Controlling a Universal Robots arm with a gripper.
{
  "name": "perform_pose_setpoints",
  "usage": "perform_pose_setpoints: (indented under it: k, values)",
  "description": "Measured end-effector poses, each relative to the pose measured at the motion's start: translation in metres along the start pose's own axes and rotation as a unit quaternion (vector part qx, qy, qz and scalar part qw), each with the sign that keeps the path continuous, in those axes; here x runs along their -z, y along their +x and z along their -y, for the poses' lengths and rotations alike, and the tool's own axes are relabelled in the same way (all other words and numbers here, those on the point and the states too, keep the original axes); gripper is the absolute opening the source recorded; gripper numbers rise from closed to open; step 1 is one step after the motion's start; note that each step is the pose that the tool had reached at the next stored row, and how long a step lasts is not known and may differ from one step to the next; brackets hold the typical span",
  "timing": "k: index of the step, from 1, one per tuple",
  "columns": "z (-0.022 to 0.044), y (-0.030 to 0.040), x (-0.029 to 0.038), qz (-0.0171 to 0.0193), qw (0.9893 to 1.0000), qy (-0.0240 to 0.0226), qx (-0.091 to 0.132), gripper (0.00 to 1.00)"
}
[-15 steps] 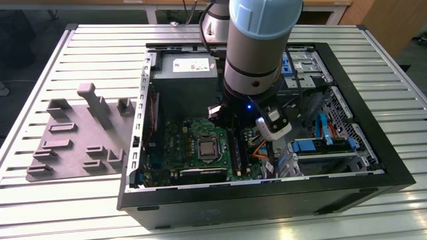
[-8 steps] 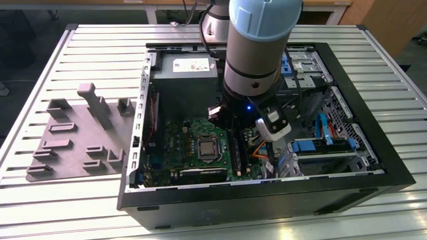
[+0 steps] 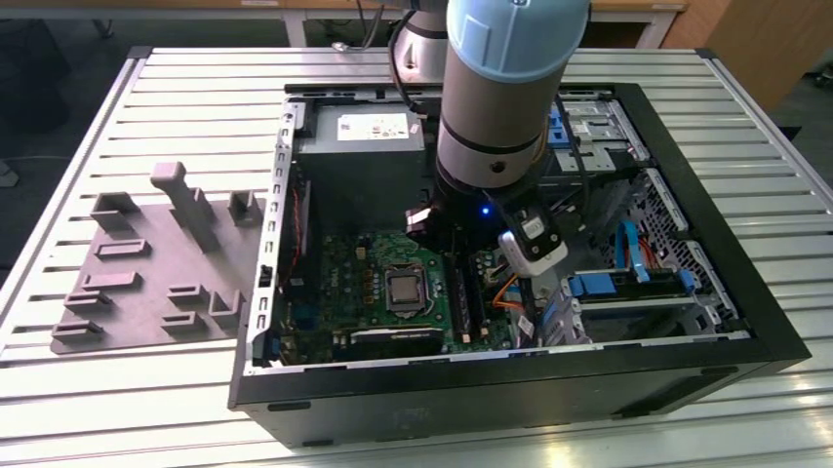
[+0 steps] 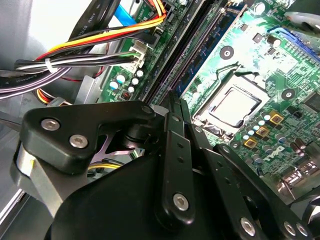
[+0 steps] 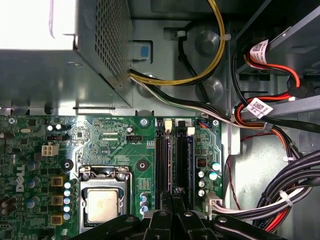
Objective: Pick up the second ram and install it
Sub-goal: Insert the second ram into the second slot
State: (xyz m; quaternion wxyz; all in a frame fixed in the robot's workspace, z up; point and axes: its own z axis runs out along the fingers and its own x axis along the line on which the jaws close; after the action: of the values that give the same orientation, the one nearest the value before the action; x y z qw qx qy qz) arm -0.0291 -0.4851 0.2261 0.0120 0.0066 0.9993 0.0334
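The second ram (image 5: 186, 160) is a long, thin, dark blue-green stick. It sits in a slot on the green board (image 5: 105, 135), right next to the gripper (image 5: 174, 197). The fingers (image 4: 172, 130) are squeezed together, with nothing seen between them. The computer case (image 3: 521, 395) fills the middle of the exterior view.

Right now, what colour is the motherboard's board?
Green; the motherboard shows best in the first wrist view.

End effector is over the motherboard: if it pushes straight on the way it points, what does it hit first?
Most likely the memory slots beside the processor socket: the end effector points right at them. Depth is unclear, so it may already touch.
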Motion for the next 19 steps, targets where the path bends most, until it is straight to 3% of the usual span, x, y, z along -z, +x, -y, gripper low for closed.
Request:
perform_pose_setpoints:
  k: [19]
  values:
    - [-0.0006, 0.0005, -0.0004, 0.0, 1.0, -0.0015, 0.0, 0.12]
